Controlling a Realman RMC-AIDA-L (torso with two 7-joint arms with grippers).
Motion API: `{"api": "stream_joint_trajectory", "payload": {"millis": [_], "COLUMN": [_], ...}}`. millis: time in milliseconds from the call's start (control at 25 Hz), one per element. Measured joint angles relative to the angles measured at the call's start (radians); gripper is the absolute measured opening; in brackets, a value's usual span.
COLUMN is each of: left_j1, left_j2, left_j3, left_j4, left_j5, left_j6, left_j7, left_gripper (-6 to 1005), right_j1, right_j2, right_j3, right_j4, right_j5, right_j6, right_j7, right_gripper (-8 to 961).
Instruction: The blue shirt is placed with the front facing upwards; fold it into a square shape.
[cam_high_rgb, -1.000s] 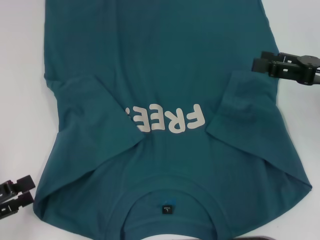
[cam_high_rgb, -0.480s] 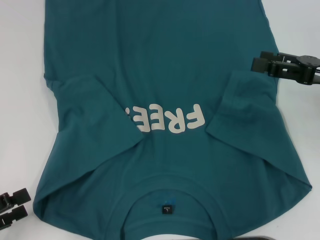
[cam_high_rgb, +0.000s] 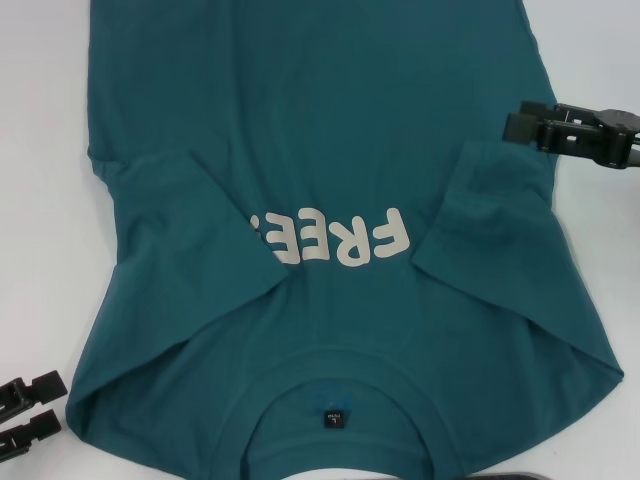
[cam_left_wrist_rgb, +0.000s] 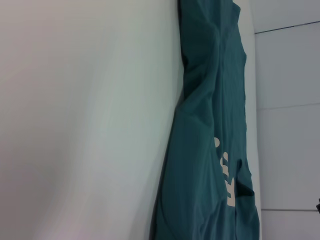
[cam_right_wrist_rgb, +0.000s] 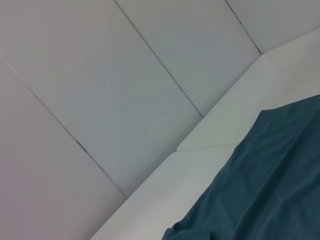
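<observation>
White tabletop (cam_high_rgb: 40, 200) carries the blue shirt (cam_high_rgb: 330, 140), spread front-up in the head view, collar nearest the robot, both sleeves folded inward over the chest. Left gripper (cam_high_rgb: 28, 415) hovers off the near left shoulder, jaws fully open, holding nothing. Right gripper (cam_high_rgb: 520, 122) sits at the right sleeve edge, jaws fully open. Left wrist view: shirt (cam_left_wrist_rgb: 210, 130) along the table. Right wrist view: shirt (cam_right_wrist_rgb: 270, 185) near the table's edge.
</observation>
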Motion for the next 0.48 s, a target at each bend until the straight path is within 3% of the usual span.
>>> {"api": "stream_joint_trajectory", "payload": {"millis": [480], "left_j1": [-0.017], "left_j2": [-0.005], "left_j3": [0.007], "left_j4": [0.002], "left_j5": [0.038], "left_j6": [-0.032], "left_j7": [-0.023], "left_gripper": [939], "right_j1": [0.001], "right_j2": [0.0], "right_j3": [0.003], "right_j4": [-0.001], "right_j5": [0.0], "right_j6": [-0.003], "right_j7": [0.01], "right_gripper": [920]}}
